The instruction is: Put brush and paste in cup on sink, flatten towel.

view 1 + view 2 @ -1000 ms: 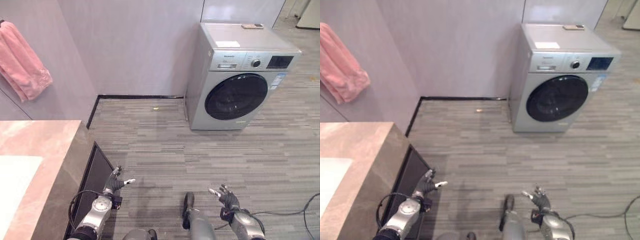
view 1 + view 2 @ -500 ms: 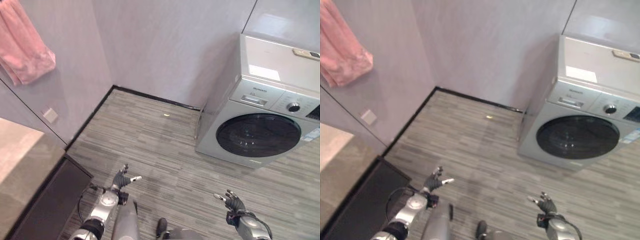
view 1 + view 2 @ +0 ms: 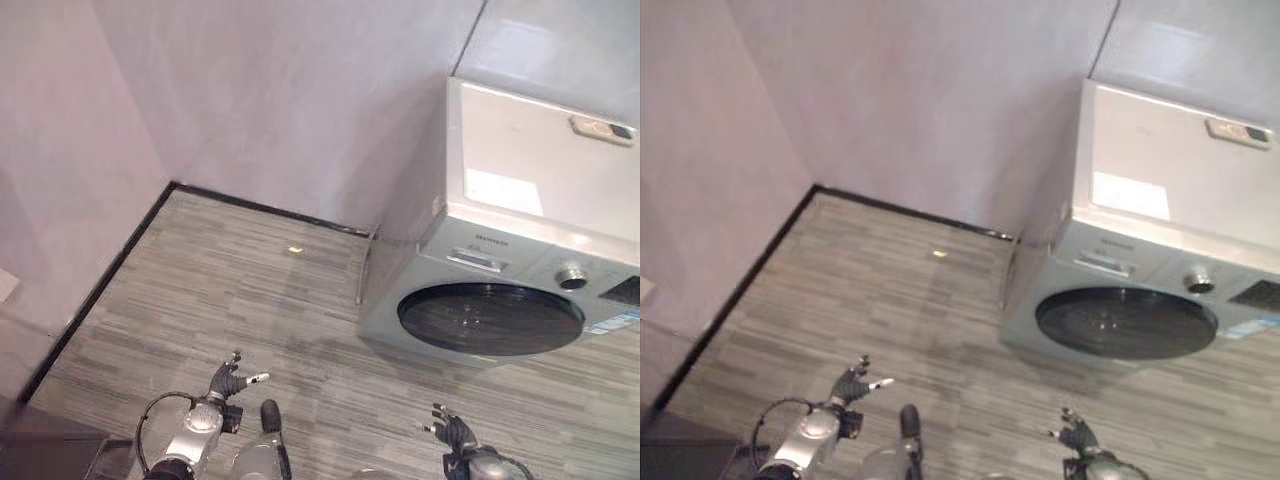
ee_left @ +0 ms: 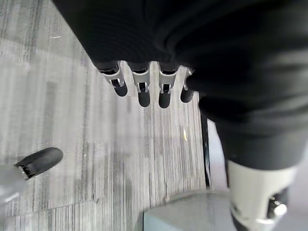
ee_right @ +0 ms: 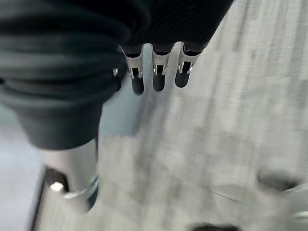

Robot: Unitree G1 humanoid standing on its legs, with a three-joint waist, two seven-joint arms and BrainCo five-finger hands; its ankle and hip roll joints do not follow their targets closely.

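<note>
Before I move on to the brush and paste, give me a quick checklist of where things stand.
1. Left hand free: ok, fingers relaxed, holding nothing.
2. Right hand free: ok, fingers straight over the floor, empty.
3. Brush, paste, cup or sink ahead: not ok, the head views face a washing machine in a wall corner.
4. Towel ready to flatten: cannot tell.
5. Floor ahead passable: ok, except one small yellow scrap near the wall.

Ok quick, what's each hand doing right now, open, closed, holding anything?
Left hand: open, fingers relaxed, holding nothing, above the striped floor.
Right hand: open, fingers spread, holding nothing, near the washing machine.
</note>
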